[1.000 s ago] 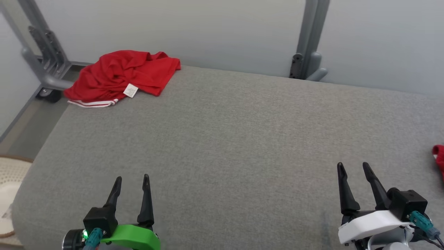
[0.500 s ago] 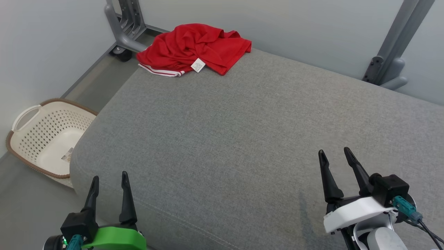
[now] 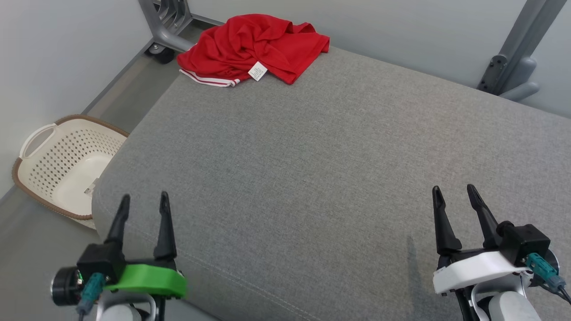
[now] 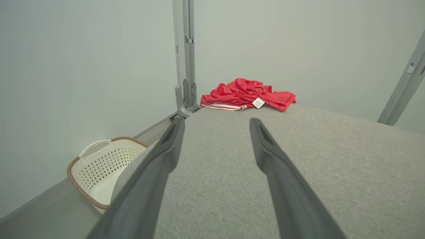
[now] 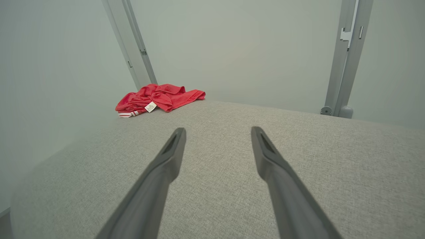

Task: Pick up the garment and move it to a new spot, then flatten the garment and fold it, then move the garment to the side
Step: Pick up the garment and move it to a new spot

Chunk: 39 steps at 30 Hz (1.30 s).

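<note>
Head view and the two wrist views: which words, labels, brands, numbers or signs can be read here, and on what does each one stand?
No text is legible; two printed items are there.
White tag on the red garment: lines of print, too small to read.
Sticker on the inside bottom of the basket: blurred, not readable.

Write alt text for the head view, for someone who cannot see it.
A crumpled red garment lies at the far left corner of a grey cushioned surface. The left gripper and right gripper hover open near its front edge; a cream basket sits on the floor at left.
</note>
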{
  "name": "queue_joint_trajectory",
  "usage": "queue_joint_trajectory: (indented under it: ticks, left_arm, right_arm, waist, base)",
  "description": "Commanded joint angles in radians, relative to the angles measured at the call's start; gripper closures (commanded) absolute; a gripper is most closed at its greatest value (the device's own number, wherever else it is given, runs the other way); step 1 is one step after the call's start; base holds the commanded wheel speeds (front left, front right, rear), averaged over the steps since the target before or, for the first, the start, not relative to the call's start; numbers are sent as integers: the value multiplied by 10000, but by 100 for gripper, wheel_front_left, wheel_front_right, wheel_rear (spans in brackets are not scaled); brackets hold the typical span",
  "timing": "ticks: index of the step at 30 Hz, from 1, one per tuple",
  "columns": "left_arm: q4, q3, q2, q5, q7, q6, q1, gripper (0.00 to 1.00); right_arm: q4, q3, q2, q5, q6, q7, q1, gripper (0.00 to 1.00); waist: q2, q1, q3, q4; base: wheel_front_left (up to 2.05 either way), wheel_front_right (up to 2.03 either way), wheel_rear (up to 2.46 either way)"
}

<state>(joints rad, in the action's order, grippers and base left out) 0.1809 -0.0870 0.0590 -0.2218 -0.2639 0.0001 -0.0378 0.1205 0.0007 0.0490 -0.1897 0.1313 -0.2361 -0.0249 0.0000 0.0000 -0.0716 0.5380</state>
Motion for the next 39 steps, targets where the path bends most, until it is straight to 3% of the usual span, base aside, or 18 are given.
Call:
queue_joint_trajectory:
  ticks: [1, 7, 12, 17, 23, 31, 39]
  left_arm:
    - [-3, 75, 219, 164, -4, -74, -449, 0]
    - [-41, 475, 1086, 343, 12, -281, -2517, 0]
    - [331, 498, 2176, 463, 609, -798, -4836, 0]
    - [1616, 653, 3206, -140, 1848, -1144, -7256, 0]
    - [3718, 496, 4045, -303, 2993, -1234, -9428, 0]
    - [5936, 21, 4579, 225, 3524, -1044, -10559, 0]
    - [7164, 65, 4852, 267, 3031, -745, -10982, 0]
  right_arm:
    - [-180, -7, 29, 105, -11, 11, 4, 0]
    - [-999, 127, 37, 580, -11, 385, -520, 0]
    - [-1725, 433, 37, 1018, -11, 663, -1171, 0]
    - [-2358, 736, 32, 1343, -11, 872, -1561, 0]
    - [-3009, 931, 30, 1621, -11, 900, -1752, 0]
    - [-3952, 1165, 18, 1782, -11, 792, -1628, 0]
    - [-4908, 1421, 19, 1813, -11, 899, -1607, 0]
  waist:
    - [0, 0, -265, -254]
    - [0, 0, -1422, -1314]
    - [0, 0, -2623, -2453]
    - [0, 0, -3707, -3491]
    - [0, 0, -4742, -4385]
    - [0, 0, -5553, -5068]
    - [0, 0, -6206, -5314]
  base:
    - [0, 0, 0]
    - [0, 0, 0]
    - [0, 0, 0]
    - [0, 0, 0]
    - [0, 0, 0]
    - [0, 0, 0]
    - [0, 0, 0]
